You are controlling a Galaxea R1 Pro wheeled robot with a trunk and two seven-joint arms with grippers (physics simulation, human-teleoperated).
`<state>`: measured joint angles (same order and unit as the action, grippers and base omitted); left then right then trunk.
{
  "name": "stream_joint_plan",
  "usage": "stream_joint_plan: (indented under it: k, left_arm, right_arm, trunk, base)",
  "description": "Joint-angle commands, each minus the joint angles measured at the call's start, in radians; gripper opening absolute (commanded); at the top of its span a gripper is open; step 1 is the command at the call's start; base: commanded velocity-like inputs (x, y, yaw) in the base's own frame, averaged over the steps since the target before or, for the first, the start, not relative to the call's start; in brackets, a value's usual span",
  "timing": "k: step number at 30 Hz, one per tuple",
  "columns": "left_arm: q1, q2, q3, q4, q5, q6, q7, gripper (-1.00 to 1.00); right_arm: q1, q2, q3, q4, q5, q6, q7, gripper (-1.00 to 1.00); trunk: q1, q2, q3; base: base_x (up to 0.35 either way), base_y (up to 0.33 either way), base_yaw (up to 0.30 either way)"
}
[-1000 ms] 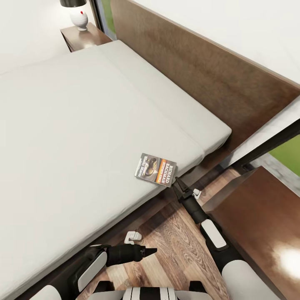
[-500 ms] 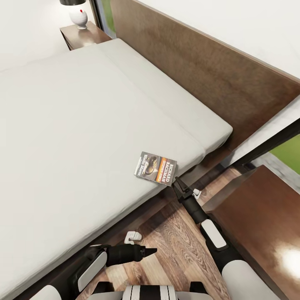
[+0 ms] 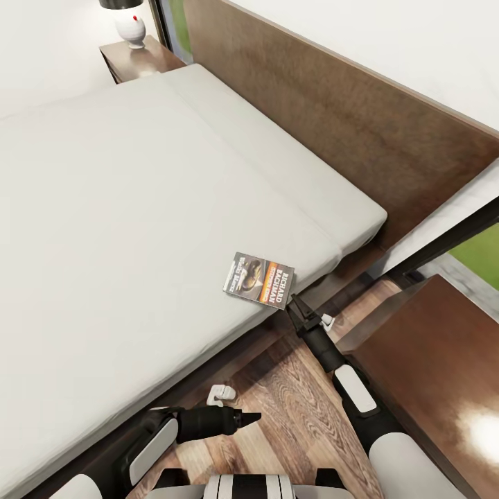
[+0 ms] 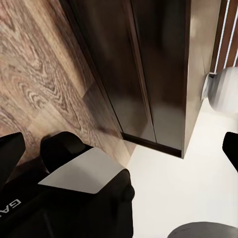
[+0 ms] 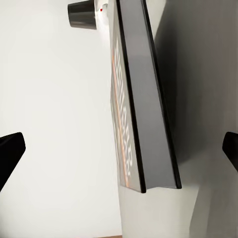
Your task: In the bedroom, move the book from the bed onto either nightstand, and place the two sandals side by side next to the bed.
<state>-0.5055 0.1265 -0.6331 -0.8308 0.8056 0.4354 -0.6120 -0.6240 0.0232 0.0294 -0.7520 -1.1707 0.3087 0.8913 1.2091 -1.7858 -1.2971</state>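
Head view, book flat on bed edge, right gripper at its 5 o'clock corner, fingers spread, left gripper state unclear.

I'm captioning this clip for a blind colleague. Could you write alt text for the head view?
A small hardcover book lies flat near the edge of the off-white bed, with the right gripper just beside its near corner, not holding it. A dark wooden nightstand stands at right by the headboard; the left gripper hangs low over the wood floor.
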Motion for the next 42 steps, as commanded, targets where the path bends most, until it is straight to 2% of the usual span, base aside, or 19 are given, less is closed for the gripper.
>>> stream_joint_plan:
  k: [1,23,42]
  left_arm:
    - [-0.001,0.001,-0.002,-0.001,0.010,0.008,0.002,1.00]
    - [-0.001,0.002,-0.002,-0.001,0.014,0.008,0.002,1.00]
    - [-0.001,0.005,0.000,0.001,0.018,0.008,0.002,1.00]
  right_arm:
    - [0.000,0.000,0.001,0.000,-0.011,0.009,0.001,1.00]
    - [0.000,0.000,0.001,0.000,-0.011,0.009,0.001,1.00]
    - [0.000,-0.003,0.001,0.000,-0.011,0.009,0.001,1.00]
  trunk:
    - [0.000,0.000,0.000]
    - [0.000,0.000,0.000]
    - [0.000,0.000,0.000]
  base:
    - [0.000,0.000,0.000]
    - [0.000,0.000,0.000]
    - [0.000,0.062,0.000]
